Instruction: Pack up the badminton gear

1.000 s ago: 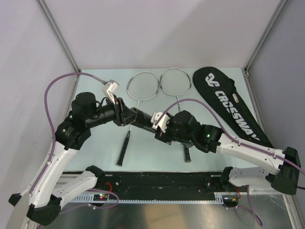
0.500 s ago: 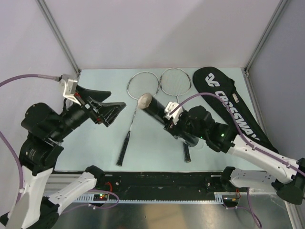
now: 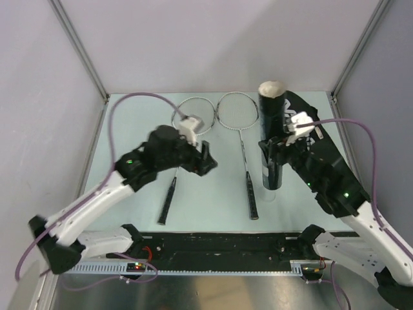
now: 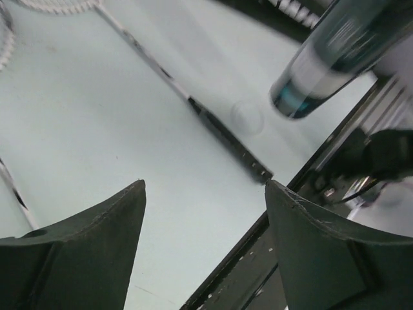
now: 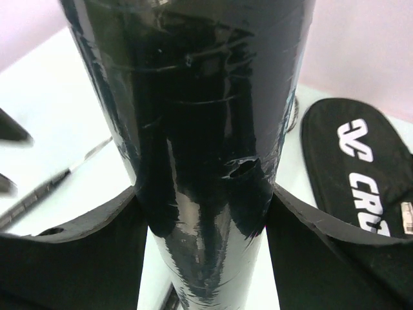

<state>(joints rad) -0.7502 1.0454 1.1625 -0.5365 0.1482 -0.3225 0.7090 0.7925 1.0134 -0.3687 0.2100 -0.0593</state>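
Note:
My right gripper (image 3: 273, 152) is shut on the black tube (image 3: 271, 132) and holds it upright, with its bottom end well above the table. The tube's open top shows pale. In the right wrist view the tube (image 5: 206, 129) fills the gap between my fingers (image 5: 84, 252). My left gripper (image 3: 206, 159) is open and empty over the left racket (image 3: 177, 161); its wrist view shows bare table between its fingertips (image 4: 122, 213). The right racket (image 3: 244, 145) lies beside it. The CROSSWAY bag (image 3: 308, 129) lies at the right, partly under my right arm. No loose shuttlecocks show.
A small clear round lid (image 4: 247, 118) lies on the table by the right racket's handle (image 4: 229, 139), below the tube (image 4: 329, 55). The black rail (image 3: 219, 245) runs along the near edge. Grey walls close the table on three sides.
My right gripper has swung the tube from tilted over the table's middle to upright at the right. My left arm has come back from the far left to over the left racket.

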